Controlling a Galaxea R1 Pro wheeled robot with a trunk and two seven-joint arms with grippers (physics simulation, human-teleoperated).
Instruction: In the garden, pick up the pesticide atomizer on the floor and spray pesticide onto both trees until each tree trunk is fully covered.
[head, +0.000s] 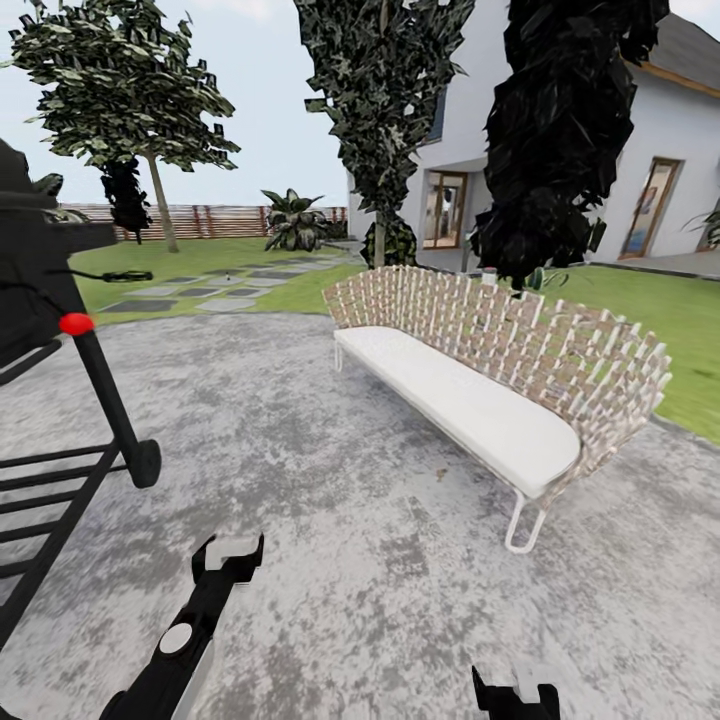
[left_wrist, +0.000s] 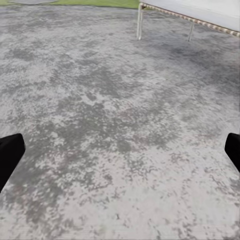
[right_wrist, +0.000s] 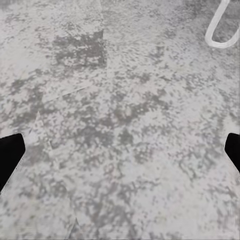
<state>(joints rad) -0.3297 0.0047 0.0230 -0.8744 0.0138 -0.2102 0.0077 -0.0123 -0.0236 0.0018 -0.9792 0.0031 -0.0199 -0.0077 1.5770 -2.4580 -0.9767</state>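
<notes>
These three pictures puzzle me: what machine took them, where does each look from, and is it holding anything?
They are simulator renders from a wheeled robot with two arms. The big picture comes from a camera on its head, looking forward and down. At its bottom you see the left gripper and the top of the right gripper. The other two pictures come from cameras on each wrist, looking along the jaws, which show as black tips at the edges: left, right. Both pairs stand wide apart with bare paving between them, so nothing is held. On the paving stands a woven bench with a white cushion, and a black barbecue at the left edge. Beyond lie lawn, trees, a slat fence and a white house.
</notes>
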